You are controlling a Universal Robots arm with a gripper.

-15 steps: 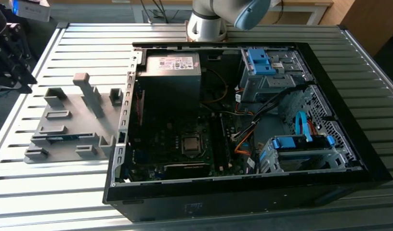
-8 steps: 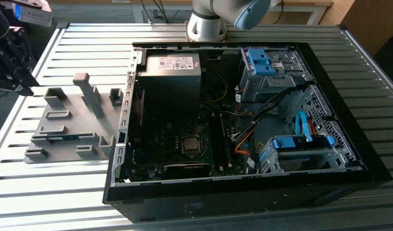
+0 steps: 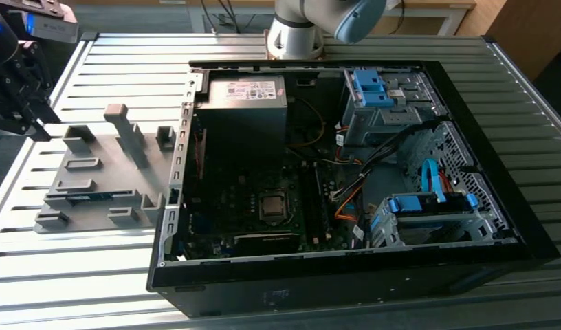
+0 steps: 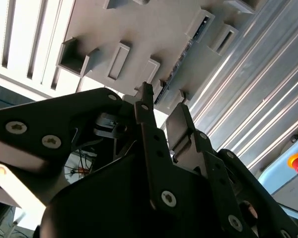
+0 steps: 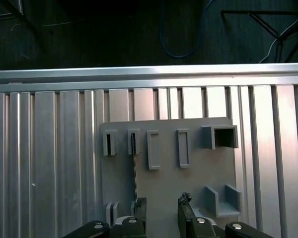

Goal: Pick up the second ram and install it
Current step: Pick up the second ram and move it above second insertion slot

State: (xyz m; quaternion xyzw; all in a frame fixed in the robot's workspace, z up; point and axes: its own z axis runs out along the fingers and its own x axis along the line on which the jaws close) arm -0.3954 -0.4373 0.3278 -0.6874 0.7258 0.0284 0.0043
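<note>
Our gripper (image 5: 161, 212): jaws apart, empty. The second ram (image 5: 134, 173) stands edgewise in the holder tray (image 5: 193, 188) below, nearer one finger. We judge it light, stiff, fragile; pinch its flat faces mid-length.

A slatted aluminium table (image 3: 528, 158) spreads across the exterior view, its ribs glaring white under bright light toward seven o'clock. At one o'clock, beyond the table's edge, stands a brown wooden panel (image 3: 537, 34). In the first wrist view, a dark floor (image 5: 89, 34) lies past the table's rim, with a blue cable (image 5: 181, 44) looping over it.
</note>
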